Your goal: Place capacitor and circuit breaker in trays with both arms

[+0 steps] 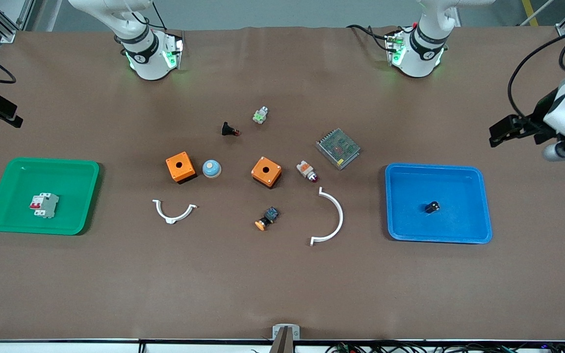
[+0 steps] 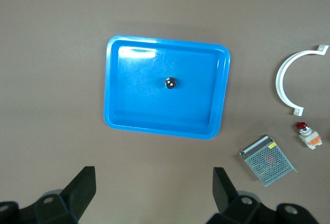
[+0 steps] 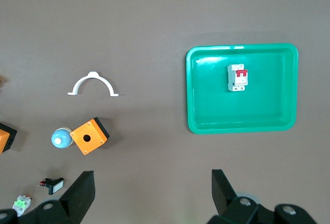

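The capacitor [image 1: 432, 207], a tiny black cylinder, lies in the blue tray [image 1: 478, 230] at the left arm's end; the left wrist view shows it [image 2: 170, 83] near the middle of the tray [image 2: 124, 116]. The circuit breaker [image 1: 43, 205], white-grey with red levers, lies in the green tray [image 1: 81, 171] at the right arm's end, and also shows in the right wrist view [image 3: 237, 77]. My left gripper [image 1: 497, 135] [image 2: 153, 183] is open and empty, high over bare table beside the blue tray. My right gripper [image 1: 15, 120] [image 3: 153, 185] is open and empty, high over bare table beside the green tray.
Between the trays lie two orange boxes [image 1: 180, 167] [image 1: 266, 171], a blue dome button [image 1: 211, 168], two white curved brackets [image 1: 173, 212] [image 1: 330, 216], a mesh power supply [image 1: 338, 147], an indicator lamp [image 1: 307, 171], a black push-button [image 1: 229, 130], a green-white part [image 1: 260, 115] and an orange-capped switch [image 1: 267, 218].
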Robot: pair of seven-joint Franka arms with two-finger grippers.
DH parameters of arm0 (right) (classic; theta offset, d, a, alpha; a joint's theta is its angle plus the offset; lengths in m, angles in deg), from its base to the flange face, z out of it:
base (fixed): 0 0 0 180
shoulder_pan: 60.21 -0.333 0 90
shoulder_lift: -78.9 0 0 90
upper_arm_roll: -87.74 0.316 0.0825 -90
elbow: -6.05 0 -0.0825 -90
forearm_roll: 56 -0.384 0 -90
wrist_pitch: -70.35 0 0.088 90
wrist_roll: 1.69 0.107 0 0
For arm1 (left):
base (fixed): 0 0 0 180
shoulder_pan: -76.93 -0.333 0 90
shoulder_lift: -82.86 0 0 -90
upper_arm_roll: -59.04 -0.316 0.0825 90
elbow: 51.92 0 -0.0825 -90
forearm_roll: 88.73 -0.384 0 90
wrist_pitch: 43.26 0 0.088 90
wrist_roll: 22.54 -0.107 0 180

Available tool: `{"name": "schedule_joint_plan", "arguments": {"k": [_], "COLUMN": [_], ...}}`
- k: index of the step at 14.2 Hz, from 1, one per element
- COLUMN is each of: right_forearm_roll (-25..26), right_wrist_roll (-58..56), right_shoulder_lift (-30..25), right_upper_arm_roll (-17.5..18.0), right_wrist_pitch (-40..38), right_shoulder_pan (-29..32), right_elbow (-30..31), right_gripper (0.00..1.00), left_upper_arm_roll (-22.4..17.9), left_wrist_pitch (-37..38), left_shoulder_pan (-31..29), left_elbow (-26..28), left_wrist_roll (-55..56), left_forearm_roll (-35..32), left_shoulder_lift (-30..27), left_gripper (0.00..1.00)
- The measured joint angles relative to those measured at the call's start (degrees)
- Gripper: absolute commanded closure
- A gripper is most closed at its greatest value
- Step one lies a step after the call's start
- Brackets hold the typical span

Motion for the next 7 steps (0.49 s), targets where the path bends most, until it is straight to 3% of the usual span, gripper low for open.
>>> {"name": "schedule_joint_plan", "arguments": {"k": [7], "right_forearm_roll": [0.00], "right_wrist_roll": [0.00], "right_shoulder_lift": [0.15], "right_upper_arm_roll": [0.00], "right_wrist_pitch": [-0.19], "right_shoulder_pan": [0.00], "right_elbow": [-0.16], "right_gripper": [0.00], "left_upper_arm_roll": [0.20], "left_wrist_pitch": [1.85], "left_shoulder_pan": [0.19], "left_elbow": [-0.25], "left_wrist_roll": [0.00], "left_forearm_roll": [0.00], "left_shoulder_lift": [-2.23], "left_gripper": [0.00]}}
